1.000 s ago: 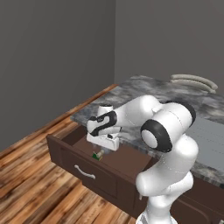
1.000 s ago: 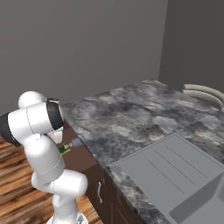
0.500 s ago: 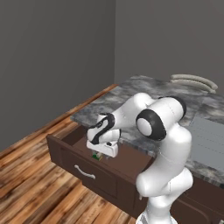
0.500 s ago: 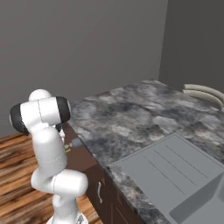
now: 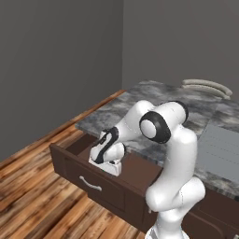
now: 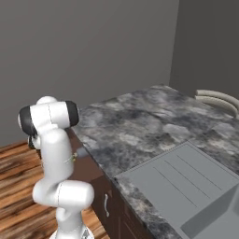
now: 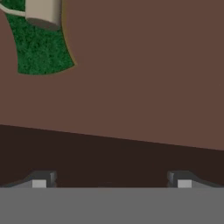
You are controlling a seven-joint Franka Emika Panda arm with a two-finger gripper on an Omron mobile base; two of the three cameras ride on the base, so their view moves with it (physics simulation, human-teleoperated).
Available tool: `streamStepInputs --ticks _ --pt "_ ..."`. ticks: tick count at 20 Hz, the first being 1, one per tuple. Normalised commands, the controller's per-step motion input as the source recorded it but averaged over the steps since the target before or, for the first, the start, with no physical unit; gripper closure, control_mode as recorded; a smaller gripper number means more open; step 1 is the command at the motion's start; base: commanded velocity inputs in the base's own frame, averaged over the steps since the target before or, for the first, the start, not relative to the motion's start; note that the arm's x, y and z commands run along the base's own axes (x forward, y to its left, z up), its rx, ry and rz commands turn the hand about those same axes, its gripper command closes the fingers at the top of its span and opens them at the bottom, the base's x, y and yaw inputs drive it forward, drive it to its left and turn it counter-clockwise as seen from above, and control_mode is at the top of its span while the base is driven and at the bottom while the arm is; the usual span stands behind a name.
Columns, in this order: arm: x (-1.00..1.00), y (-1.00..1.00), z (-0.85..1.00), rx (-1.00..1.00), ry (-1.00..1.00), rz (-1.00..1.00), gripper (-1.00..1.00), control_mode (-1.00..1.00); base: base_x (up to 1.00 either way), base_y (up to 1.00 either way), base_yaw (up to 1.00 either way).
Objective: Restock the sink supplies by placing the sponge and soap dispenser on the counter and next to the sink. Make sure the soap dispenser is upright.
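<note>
The two-finger gripper (image 7: 111, 183), jaws spread wide and empty over the brown wooden drawer floor (image 7: 144, 87), has the flat green sponge (image 7: 37, 50) lying off toward its upper-left in the hand view, partly under the tan pump nozzle (image 7: 42, 12).

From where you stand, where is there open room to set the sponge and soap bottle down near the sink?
The stone counter lies bare between the wall and the sink; that stretch looks the best landing spot. The drawer is tighter: the open claw hangs inside it, with the green sponge and the tan-topped soap bottle over it crowded near the middle of the drawer's front.
</note>
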Motion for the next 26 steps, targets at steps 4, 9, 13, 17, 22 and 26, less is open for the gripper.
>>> streamStepInputs --ticks 4,9,13,17,22,26 --pt "-0.38 0.57 -0.17 0.00 0.00 -0.03 -1.00 -1.00 0.00 0.00 0.00" --pt "-0.68 0.67 0.01 0.00 0.00 -0.05 -1.00 -1.00 0.00 0.00 0.00" --pt "-0.84 0.76 0.11 0.00 0.00 -0.07 -1.00 -1.00 0.00 0.00 0.00" --pt "-0.90 0.74 0.33 0.00 0.00 -0.06 -1.00 -1.00 0.00 0.00 0.00" --pt "-0.94 0.25 0.68 0.00 -0.03 -0.08 -1.00 -1.00 0.00 0.00 0.00" --pt "-0.30 -0.32 0.96 0.01 -0.02 -0.04 -1.00 -1.00 0.00 0.00 0.00"
